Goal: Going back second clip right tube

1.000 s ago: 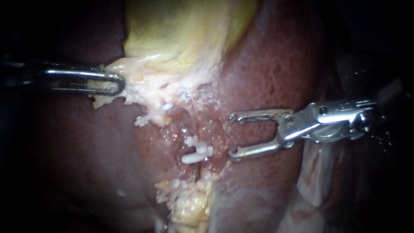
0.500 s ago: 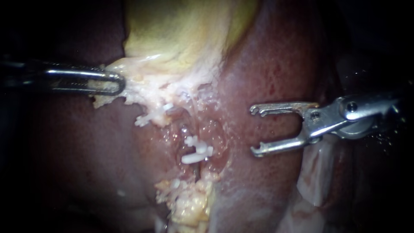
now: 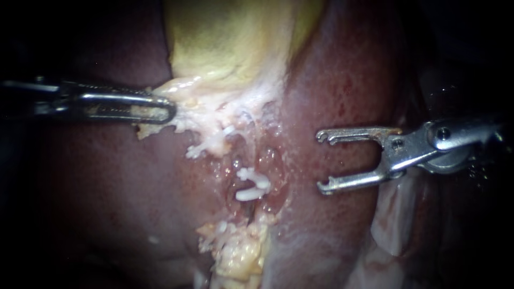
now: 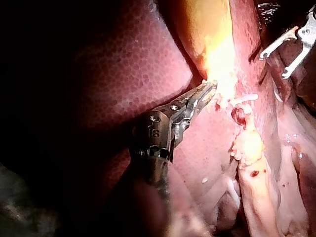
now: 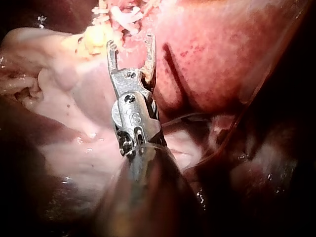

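Note:
Two white clips (image 3: 251,184) sit close together on a thin tube (image 3: 249,213) in the raw bed below the yellow gallbladder (image 3: 230,37). Another white clip (image 3: 206,144) lies up and left of them. My right instrument (image 3: 321,161) stands to the right of the clips over the liver (image 3: 348,80), its forked jaws open and empty. In the right wrist view the right instrument (image 5: 131,42) has the clips (image 5: 123,15) just ahead of it. My left instrument (image 3: 168,109) is shut on pale tissue at the gallbladder's lower edge. The left wrist view shows the left instrument's (image 4: 212,88) same hold.
Yellow lumpy fat (image 3: 235,254) lies below the clips. Pale membrane (image 3: 396,219) hangs under the right instrument's shaft. In the left wrist view the right instrument (image 4: 273,65) shows far off beyond the gallbladder (image 4: 212,34), with a clip (image 4: 245,98) between.
My right instrument has drawn back to the right, away from the clips, jaws still open. The left instrument and the tissue it holds have shifted slightly to the right.

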Controlling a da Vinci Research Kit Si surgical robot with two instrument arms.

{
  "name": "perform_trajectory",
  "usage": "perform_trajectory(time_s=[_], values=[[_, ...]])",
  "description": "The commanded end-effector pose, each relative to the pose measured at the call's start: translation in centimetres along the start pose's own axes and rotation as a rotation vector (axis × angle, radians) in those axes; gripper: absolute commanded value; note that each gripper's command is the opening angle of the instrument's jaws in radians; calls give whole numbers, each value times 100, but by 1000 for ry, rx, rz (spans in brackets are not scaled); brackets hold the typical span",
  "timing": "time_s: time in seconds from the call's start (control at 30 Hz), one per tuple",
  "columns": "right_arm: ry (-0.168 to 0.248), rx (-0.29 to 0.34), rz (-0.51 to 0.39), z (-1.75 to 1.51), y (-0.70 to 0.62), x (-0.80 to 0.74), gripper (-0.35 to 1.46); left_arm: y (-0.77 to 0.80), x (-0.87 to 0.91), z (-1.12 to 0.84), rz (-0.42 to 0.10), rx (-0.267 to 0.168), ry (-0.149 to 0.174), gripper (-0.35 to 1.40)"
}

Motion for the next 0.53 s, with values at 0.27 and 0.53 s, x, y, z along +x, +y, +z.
perform_trajectory(time_s=[0.27, 0.53], values=[[0, 0, 0, 0, 0, 0, 50, -3, -3, 14, 4, -5, -7, -35], [0, -1, 0, 2, -1, 0, 50, -3, -3, 13, 4, -6, -8, -35]])
